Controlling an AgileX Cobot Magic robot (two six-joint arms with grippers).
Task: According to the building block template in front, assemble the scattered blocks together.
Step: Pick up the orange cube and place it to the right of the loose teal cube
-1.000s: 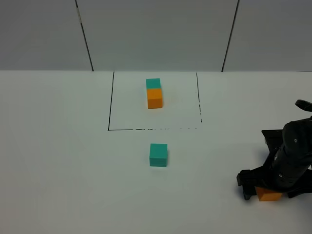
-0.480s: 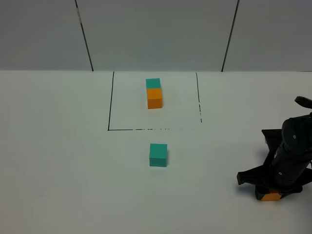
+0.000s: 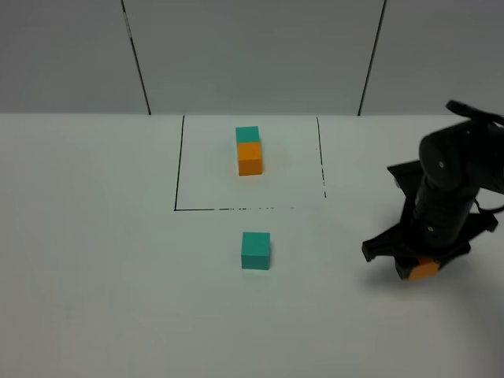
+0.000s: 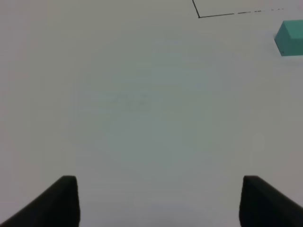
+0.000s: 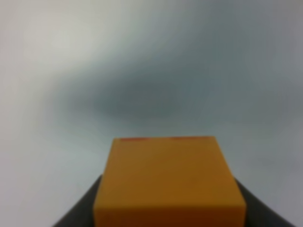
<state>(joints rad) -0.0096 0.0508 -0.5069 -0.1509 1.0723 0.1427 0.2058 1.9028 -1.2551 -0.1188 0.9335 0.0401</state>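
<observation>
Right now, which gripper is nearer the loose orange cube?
Right. The right gripper is shut on the orange cube. The left gripper is open and apart from it; its wrist view shows only the teal cube, off ahead.

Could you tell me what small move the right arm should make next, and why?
Probably carry the orange cube leftward toward the loose teal cube. The right jaws are shut on it, well right of the teal cube, and the template shows orange touching teal on the near side.
</observation>
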